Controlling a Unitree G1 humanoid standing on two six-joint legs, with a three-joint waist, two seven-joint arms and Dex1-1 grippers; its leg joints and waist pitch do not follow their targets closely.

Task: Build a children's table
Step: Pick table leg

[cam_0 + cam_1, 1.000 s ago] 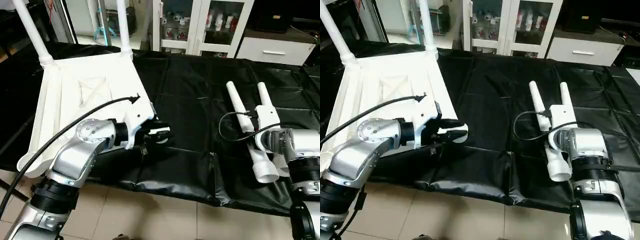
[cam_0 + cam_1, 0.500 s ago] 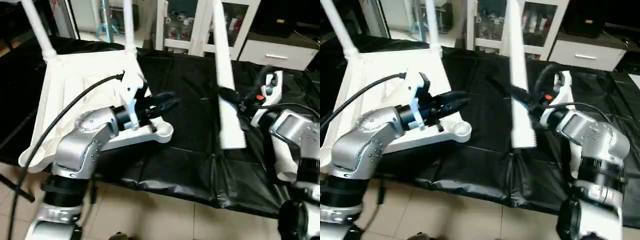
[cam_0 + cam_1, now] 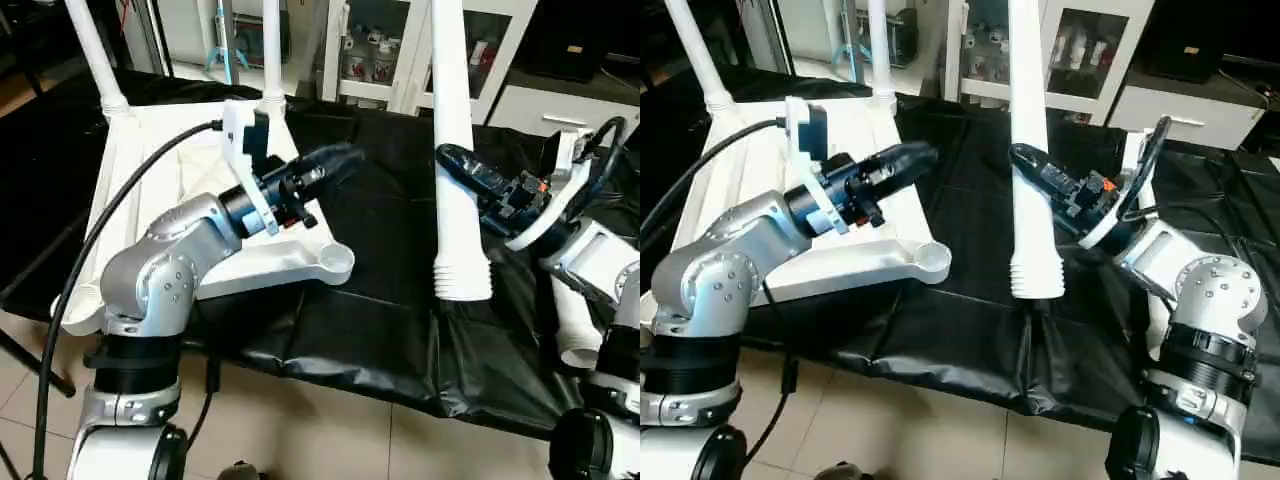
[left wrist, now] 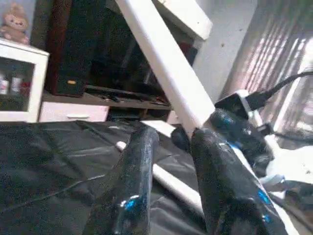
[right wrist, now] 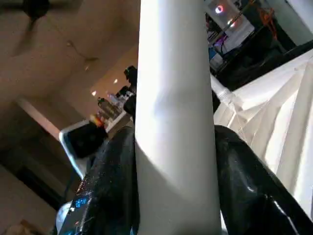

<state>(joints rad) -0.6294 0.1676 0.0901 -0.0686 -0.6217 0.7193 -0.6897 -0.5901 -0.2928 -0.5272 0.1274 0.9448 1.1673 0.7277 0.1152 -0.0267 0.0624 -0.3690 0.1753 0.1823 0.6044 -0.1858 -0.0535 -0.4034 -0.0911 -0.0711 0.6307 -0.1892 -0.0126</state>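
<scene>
black cloth (image 3: pixel 380 250); leg (image 3: pixel 455 180) between right jaws

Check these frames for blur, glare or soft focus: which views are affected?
Left eye view: the left gripper is motion-smeared; the held leg and tabletop read sharply. Left wrist view: its own fingers are soft, with bright window glare on one side. Right wrist view: the leg fills the frame, the background dim.

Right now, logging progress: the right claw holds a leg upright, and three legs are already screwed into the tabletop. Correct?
Not quite. The right claw does hold a leg upright, but only two legs stand in the tabletop, as the left eye view shows; its near corner socket is empty.
</scene>
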